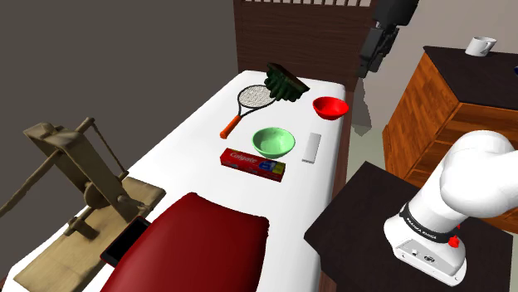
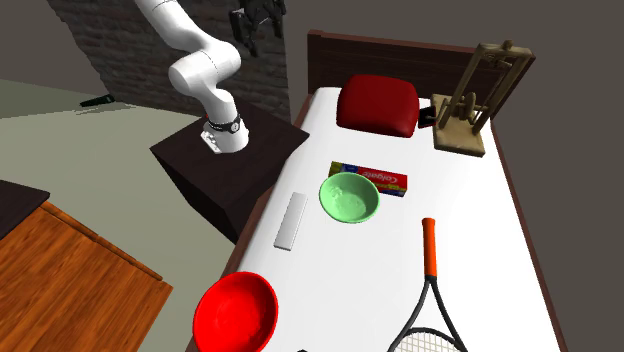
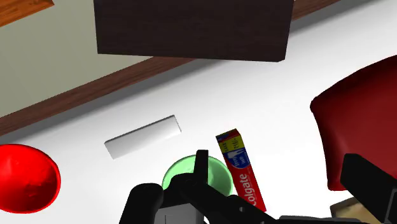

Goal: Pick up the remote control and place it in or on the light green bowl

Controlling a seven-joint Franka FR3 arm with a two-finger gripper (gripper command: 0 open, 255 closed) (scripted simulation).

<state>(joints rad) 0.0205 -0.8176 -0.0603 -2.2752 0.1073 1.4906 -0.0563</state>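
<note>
The remote control (image 1: 312, 148) is a flat pale grey bar lying on the white bed, close beside the light green bowl (image 1: 274, 143), toward the stand side. In the second exterior view the remote (image 2: 291, 220) lies to the left of the green bowl (image 2: 349, 197). My black gripper (image 1: 365, 66) hangs high in the air near the dark stand, far from both, and also appears at the top of the second exterior view (image 2: 248, 40). In the wrist view the remote (image 3: 143, 137) and bowl (image 3: 189, 175) lie far below; my fingers (image 3: 371, 184) stand apart with nothing between them.
On the bed also lie a red bowl (image 1: 329, 106), a toothpaste box (image 1: 252, 166), a tennis racket (image 1: 249, 104), a red pillow (image 1: 199, 245) and a wooden frame (image 1: 79, 178). A wooden dresser (image 1: 448, 99) with a white mug (image 1: 481, 45) stands beside the dark stand (image 1: 365, 216).
</note>
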